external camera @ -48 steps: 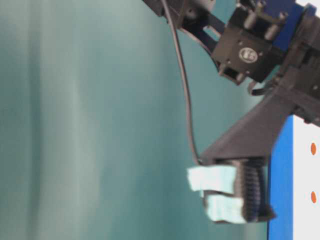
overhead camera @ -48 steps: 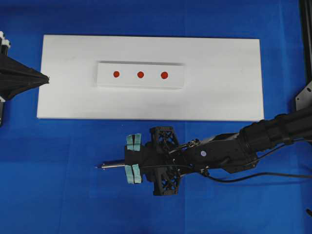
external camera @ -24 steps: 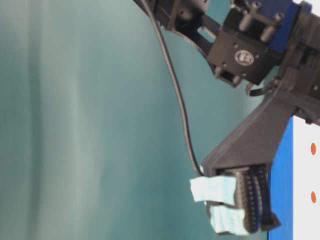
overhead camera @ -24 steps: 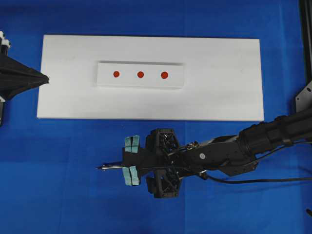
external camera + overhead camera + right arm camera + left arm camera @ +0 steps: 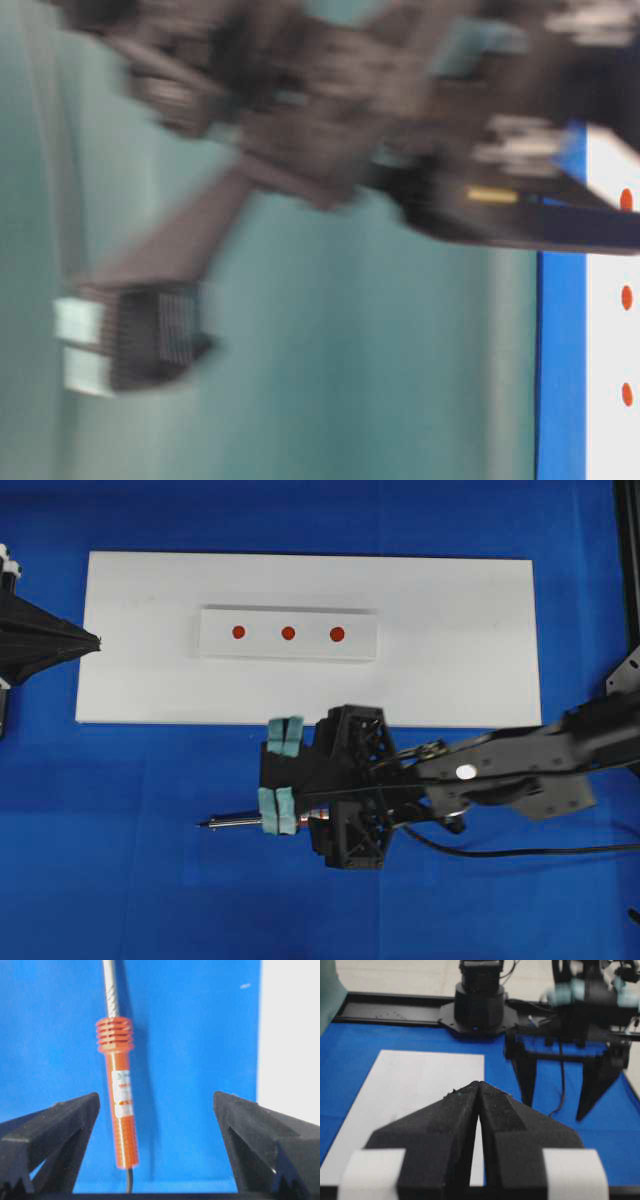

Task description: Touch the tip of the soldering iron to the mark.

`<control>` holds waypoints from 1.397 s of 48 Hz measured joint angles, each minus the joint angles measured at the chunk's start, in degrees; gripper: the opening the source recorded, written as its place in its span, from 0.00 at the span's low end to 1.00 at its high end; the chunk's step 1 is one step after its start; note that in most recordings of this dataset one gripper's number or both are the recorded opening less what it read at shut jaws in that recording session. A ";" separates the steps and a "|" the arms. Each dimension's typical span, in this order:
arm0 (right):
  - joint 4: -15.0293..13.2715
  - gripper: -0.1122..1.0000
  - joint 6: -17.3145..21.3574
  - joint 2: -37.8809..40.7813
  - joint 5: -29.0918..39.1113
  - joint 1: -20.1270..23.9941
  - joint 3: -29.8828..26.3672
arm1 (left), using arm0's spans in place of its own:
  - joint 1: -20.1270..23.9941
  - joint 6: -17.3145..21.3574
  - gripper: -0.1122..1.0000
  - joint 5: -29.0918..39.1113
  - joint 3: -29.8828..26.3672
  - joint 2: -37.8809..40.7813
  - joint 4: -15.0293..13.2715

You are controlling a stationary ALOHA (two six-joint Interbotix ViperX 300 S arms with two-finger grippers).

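The right end effector (image 5: pixel 155 1130) stands fully spread and grasps nothing: in the right wrist view the soldering iron (image 5: pixel 120 1105) lies free on the blue surface (image 5: pixel 200 1035) between the jaws, nearer the left one, with its shaft running to the top of the frame. Because the iron sits off-centre, a closing stroke could push or roll it, leaving the tip (image 5: pixel 203 825) misaligned. In the overhead view the mark (image 5: pixel 288 633) sits on the white block (image 5: pixel 360 640) at upper centre, well apart from the iron, while the left end effector (image 5: pixel 479 1091) rests clenched and empty.
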 measured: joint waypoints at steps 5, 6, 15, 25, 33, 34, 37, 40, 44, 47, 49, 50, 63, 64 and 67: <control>-0.44 0.92 0.00 -2.55 3.43 0.00 -0.70 | 0.09 0.00 0.10 0.00 0.00 0.00 0.00; -0.53 0.92 0.00 -3.08 4.04 0.00 -0.79 | 0.00 0.00 0.10 0.00 0.00 0.00 0.00; -0.62 0.91 -0.35 -4.04 5.19 -0.35 -0.97 | 0.00 0.00 0.10 0.00 0.00 0.00 -0.09; -0.79 0.91 -2.64 -4.13 5.27 -4.57 -0.97 | 0.00 0.00 0.10 0.00 -0.09 -0.09 0.00; -0.88 0.91 -7.73 -4.75 5.45 -10.63 -0.88 | 0.00 0.00 0.10 0.00 0.00 0.00 0.00; -0.88 0.91 -8.35 -4.75 5.36 -11.34 -0.88 | 0.00 0.00 0.10 0.00 0.00 -0.09 0.00; -0.79 0.91 -10.20 -4.83 5.36 -13.71 -0.88 | 0.09 0.00 0.10 0.00 0.00 -0.09 0.00; -0.79 0.91 -11.34 -4.83 5.27 -15.82 -0.88 | 0.00 0.00 0.10 0.00 0.00 -0.09 0.00; -0.70 0.91 -12.22 -4.92 4.66 -18.37 -0.88 | 0.00 0.00 0.10 0.00 -0.09 -0.09 0.00; -0.79 0.91 -12.22 -4.92 4.13 -19.60 -0.88 | 0.00 0.00 0.10 0.00 0.00 0.00 0.00; -0.79 0.91 -12.30 -5.01 3.87 -20.04 -0.88 | 0.00 0.00 0.10 0.00 0.00 0.00 -0.09; -0.79 0.91 -12.39 -5.10 3.78 -20.21 -0.88 | 0.00 0.00 0.10 0.00 0.00 0.00 0.00; -0.70 0.91 -12.66 -10.28 3.87 -19.95 2.72 | 0.09 0.00 0.10 0.00 0.00 0.00 0.00; -0.79 0.91 -12.74 -11.07 3.78 -19.95 3.25 | 0.00 0.00 0.10 0.00 0.00 -0.09 0.00; -0.79 0.91 -12.74 -13.80 3.52 -20.13 5.01 | 0.00 0.00 0.10 0.00 -0.09 -0.09 0.00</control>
